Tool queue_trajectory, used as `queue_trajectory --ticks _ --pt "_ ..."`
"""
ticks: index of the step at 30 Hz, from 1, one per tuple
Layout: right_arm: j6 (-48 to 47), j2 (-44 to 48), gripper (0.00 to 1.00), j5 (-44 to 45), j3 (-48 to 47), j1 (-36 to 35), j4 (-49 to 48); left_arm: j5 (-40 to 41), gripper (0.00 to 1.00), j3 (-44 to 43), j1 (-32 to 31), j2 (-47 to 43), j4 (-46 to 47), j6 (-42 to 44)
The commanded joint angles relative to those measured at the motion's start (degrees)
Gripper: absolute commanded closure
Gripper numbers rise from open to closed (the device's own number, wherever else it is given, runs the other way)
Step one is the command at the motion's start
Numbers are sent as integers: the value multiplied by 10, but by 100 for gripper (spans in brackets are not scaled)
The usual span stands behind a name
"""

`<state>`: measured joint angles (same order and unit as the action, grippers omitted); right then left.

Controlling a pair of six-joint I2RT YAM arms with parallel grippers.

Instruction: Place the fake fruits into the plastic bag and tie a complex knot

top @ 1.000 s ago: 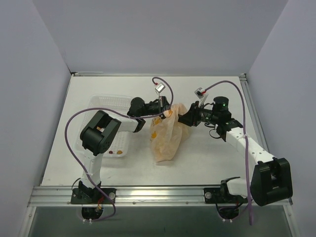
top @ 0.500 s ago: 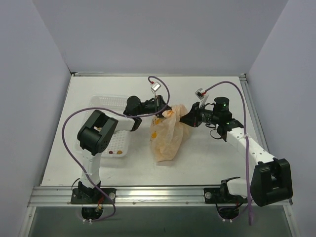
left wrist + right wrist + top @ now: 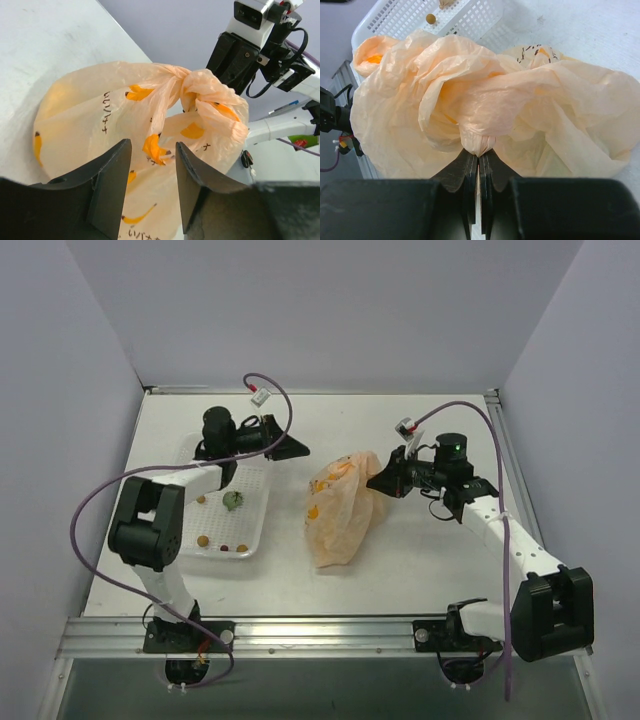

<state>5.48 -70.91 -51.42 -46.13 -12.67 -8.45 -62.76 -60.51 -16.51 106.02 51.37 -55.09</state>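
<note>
Two fingers pressed tight together, that's the right gripper (image 3: 479,159), and they're pinching a twisted nub of the plastic bag (image 3: 470,90) at the bottom centre of the right wrist view. Over to the left gripper (image 3: 151,150): fingers spread, nothing between them, hanging clear of the bag at the upper middle of the overhead frame, by the far end of the white mesh tray (image 3: 255,540).

Now the bag itself. It lies bulging on the table (image 3: 420,560) at the centre of the overhead view, and we can see a knot (image 3: 192,87) bunched at its neck, upper right in the left wrist view.

The fake fruits? We can't tell them from the orange prints through the film, but none lies loose on the table. The tray shows only a small green piece (image 3: 233,500) and tiny brown bits (image 3: 203,539).

We'd judge the loading done and one tie in. More wraps look needed before that knot counts as complex.
</note>
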Motion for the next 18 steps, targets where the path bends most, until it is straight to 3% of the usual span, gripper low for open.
queue_trajectory --ticks 1,3,4,6,9,13,18 --pt "-38 19 100 -10 -40 5 33 -53 48 -40 34 -89 -260 231" --pt "-50 17 100 -5 -48 5 51 -15 46 -126 37 -110 -470 400" --pt "-68 16 100 -4 -54 5 69 6 46 -168 23 -117 -687 591" --pt "-79 11 100 -3 -67 4 82 51 46 -239 9 -121 -812 717" --pt "-93 4 100 0 -80 5 119 83 46 -245 -6 -149 -836 780" --pt "-102 1 100 3 -91 4 137 185 45 -262 -73 -169 -879 912" --pt "-126 -10 100 4 -110 2 164 247 39 -285 -134 -168 -895 994"
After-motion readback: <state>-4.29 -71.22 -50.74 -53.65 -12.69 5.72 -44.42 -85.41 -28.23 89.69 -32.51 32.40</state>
